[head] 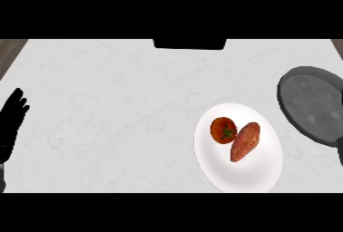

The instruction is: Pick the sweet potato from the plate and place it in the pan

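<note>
Counter (120, 90) | one plate (234, 176): one sweet potato (244, 142), one tomato (222, 129) | one pan (315, 104) | left hand (12, 122) open, empty

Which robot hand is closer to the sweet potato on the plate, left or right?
Right. The plate holding the sweet potato is on the right side; the left robot hand rests open at the far left edge.

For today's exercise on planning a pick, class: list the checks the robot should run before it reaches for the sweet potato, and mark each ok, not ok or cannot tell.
1. Sweet potato on the white plate: ok.
2. Tomato apart from it: not ok, they look to be touching.
3. Pan holds nothing: ok.
4. Left hand open, at the left edge: ok.
5. Right hand open: cannot tell, not in view.
</note>
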